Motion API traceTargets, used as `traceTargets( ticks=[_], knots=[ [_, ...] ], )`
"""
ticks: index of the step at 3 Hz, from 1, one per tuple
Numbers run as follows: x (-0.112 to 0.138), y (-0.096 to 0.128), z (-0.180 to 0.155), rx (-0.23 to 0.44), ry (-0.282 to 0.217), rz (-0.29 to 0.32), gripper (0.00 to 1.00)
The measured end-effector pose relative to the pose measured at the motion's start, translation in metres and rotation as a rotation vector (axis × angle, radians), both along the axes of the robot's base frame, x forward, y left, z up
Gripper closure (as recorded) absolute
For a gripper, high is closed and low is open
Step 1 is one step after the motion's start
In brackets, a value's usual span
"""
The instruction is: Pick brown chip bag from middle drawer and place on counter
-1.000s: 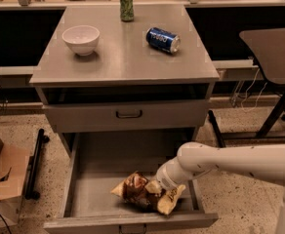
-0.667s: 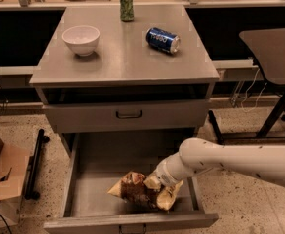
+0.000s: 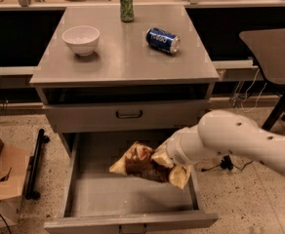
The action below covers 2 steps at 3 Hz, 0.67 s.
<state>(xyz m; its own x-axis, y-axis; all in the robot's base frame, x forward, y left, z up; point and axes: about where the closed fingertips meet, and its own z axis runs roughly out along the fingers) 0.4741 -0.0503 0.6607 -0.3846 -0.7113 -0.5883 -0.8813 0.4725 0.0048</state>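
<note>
— What's on the surface?
— 1 white bowl and 2 cans: a green can upright at the back, a blue can on its side.
— Drawers?
— 2. The upper drawer is shut. The middle drawer is pulled out, with 1 brown chip bag inside, toward its right wall.
— The gripper?
— At the bag's right end. It's gripping the bag.

Soft overhead light — bag in drawer seems shadowed.
</note>
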Motion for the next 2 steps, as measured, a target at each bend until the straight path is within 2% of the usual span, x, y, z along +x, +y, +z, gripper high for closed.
traceTargets(
  ticks=[1, 2],
  knots=[
    [0.025, -0.024, 0.140, -0.055, -0.278, 0.068, 1.00],
    [0.048, -0.036, 0.241, -0.089, -0.479, 0.122, 1.00]
  ],
)
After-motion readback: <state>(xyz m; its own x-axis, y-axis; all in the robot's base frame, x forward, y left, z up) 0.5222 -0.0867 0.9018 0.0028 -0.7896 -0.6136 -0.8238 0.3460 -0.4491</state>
